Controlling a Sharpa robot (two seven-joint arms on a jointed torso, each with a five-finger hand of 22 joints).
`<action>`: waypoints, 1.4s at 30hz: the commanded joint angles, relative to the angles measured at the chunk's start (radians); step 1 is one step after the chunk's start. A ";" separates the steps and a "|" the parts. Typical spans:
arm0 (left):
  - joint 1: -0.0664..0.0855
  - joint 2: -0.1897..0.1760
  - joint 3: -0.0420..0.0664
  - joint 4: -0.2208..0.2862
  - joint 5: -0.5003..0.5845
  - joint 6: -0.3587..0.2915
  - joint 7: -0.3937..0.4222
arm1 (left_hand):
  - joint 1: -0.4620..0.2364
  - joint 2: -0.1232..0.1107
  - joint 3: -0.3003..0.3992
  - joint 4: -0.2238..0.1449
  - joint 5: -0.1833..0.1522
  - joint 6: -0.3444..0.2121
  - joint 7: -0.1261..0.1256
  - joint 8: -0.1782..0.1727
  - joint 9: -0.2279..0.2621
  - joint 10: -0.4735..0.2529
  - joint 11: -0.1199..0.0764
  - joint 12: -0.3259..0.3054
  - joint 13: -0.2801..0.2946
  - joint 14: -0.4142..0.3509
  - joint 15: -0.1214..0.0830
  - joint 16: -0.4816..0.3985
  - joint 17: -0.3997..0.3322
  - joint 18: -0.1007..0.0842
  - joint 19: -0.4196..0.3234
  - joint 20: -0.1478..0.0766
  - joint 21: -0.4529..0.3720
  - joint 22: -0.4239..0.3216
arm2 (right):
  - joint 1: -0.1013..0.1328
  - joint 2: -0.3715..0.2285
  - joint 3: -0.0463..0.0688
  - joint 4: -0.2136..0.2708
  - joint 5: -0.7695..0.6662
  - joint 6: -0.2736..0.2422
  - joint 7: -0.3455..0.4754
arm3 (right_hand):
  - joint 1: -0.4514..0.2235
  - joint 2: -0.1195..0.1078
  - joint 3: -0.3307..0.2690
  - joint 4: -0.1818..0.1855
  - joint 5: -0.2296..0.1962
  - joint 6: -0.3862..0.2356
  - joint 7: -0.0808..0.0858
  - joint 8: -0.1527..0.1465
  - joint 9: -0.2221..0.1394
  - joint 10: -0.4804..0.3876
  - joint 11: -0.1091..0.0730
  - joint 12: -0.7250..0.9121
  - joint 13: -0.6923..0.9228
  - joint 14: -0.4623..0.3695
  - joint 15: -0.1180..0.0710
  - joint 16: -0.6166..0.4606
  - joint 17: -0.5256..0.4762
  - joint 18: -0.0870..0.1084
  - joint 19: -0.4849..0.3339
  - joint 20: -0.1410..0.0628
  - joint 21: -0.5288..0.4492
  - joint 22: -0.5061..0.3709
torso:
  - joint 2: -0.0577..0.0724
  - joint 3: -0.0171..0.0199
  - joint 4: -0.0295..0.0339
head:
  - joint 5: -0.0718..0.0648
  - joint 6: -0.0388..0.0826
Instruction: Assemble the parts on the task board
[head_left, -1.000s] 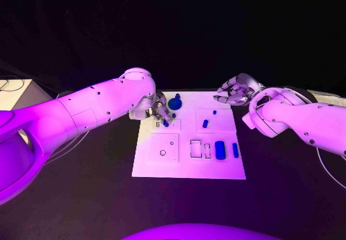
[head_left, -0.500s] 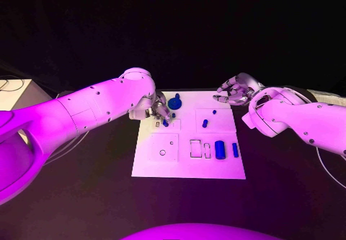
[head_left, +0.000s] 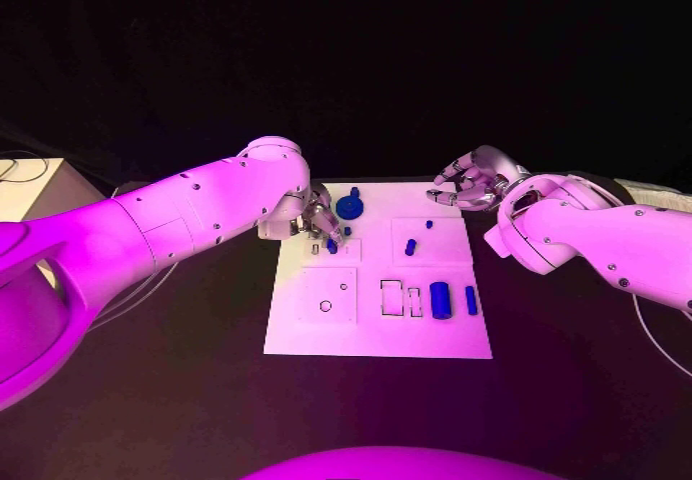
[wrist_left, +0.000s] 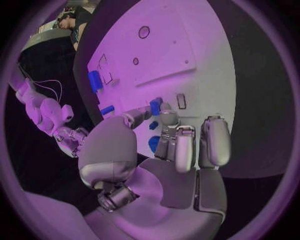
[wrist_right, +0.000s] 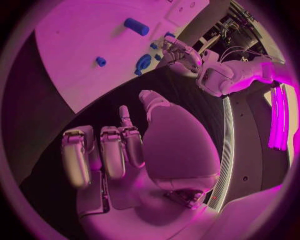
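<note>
The white task board (head_left: 375, 335) lies in the middle of the black table. My left hand (head_left: 315, 222) hovers over its far left part and pinches a small blue part (wrist_left: 155, 106) between thumb and fingertip, close above the board beside a small rectangular slot (wrist_left: 181, 101). A round blue part (head_left: 349, 207) lies just beyond that hand. Two small blue pegs (head_left: 411, 246) sit in the far right section, while a thick blue block (head_left: 440, 300) and a thin blue bar (head_left: 470, 300) lie at the near right. My right hand (head_left: 469, 180) hangs past the board's far right corner, fingers loosely curled, holding nothing.
Outlined recesses (head_left: 392, 297) and a small hole (head_left: 326, 305) mark the board's near half. A pale box (head_left: 29, 185) stands at the table's far left. In the right wrist view the board (wrist_right: 81, 45) lies ahead with my left hand (wrist_right: 181, 55) at its edge.
</note>
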 joint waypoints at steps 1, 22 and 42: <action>-0.010 0.003 -0.005 0.004 0.011 0.027 -0.004 | -0.001 -0.010 -0.010 0.004 -0.004 -0.001 0.009 -0.004 -0.001 -0.003 -0.004 0.006 0.001 0.100 -0.006 0.005 0.252 -0.013 0.006 0.003 0.000 0.011 | 0.000 -0.001 0.000 0.002 -0.011 0.009 0.004 | -0.005 -0.003 0.004 0.000 0.005 -0.005 -0.002 0.005 -0.001 0.023 -0.002 -0.003 0.185 0.106 0.001 0.002 0.257 -0.014 0.105 -0.002 0.002 0.263 | 0.000 0.0003 0.0000 | 0.000 -0.001; -0.010 0.001 -0.006 0.008 0.015 0.041 -0.005 | 0.010 -0.026 -0.066 0.026 -0.005 0.002 0.009 -0.012 0.002 -0.006 -0.003 0.006 0.000 0.100 -0.005 0.005 0.251 -0.013 0.006 0.004 -0.001 0.011 | 0.001 -0.002 0.000 0.004 -0.023 0.008 0.003 | -0.006 -0.003 0.004 0.000 0.005 -0.005 -0.002 0.005 -0.001 0.023 -0.002 -0.003 0.185 0.106 0.001 0.002 0.256 -0.014 0.105 -0.002 0.002 0.263 | 0.000 -0.0004 -0.0001 | 0.000 -0.003; -0.011 -0.012 -0.006 0.027 0.000 0.046 -0.003 | 0.015 -0.031 -0.118 0.056 -0.008 0.007 0.011 -0.019 0.003 -0.005 -0.002 0.007 0.003 0.100 -0.004 0.005 0.252 -0.013 0.007 0.004 -0.001 0.012 | 0.001 -0.001 0.000 0.002 -0.023 0.007 0.004 | -0.008 -0.004 0.004 0.001 0.005 -0.005 -0.002 0.005 -0.001 0.023 -0.002 -0.002 0.186 0.106 0.001 0.001 0.256 -0.014 0.105 -0.002 0.002 0.263 | 0.000 -0.0002 -0.0007 | -0.001 -0.004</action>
